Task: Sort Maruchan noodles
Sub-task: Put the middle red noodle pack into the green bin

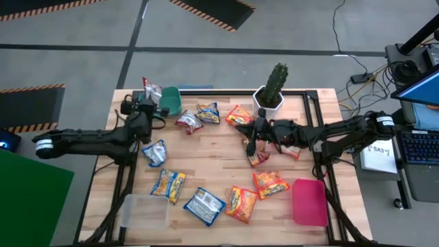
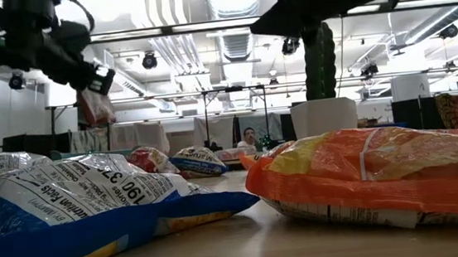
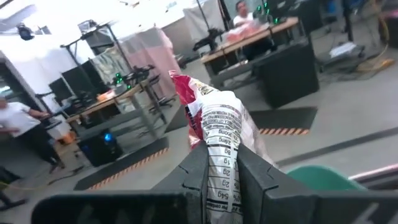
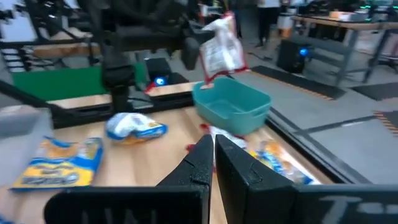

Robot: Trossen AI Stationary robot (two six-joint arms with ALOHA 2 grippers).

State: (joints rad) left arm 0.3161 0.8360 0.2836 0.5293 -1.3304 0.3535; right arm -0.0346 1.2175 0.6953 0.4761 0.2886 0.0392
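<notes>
Low down, a blue-yellow packet (image 2: 70,213) reads "190" beside an orange one (image 2: 383,173). From above, left gripper (image 1: 152,98) clamps a red-silver packet (image 1: 151,89) just beside the green tray (image 1: 171,101); right gripper (image 1: 251,147), shut and empty, hangs over scattered noodles.

Robotics lab, workbenches (image 3: 261,34), hazard-striped mats (image 1: 206,10)

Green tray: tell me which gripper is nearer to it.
Left. The left gripper holds a red-silver packet up right beside the green tray. The right gripper sits shut over mid-table by the cactus, well away from it.
</notes>
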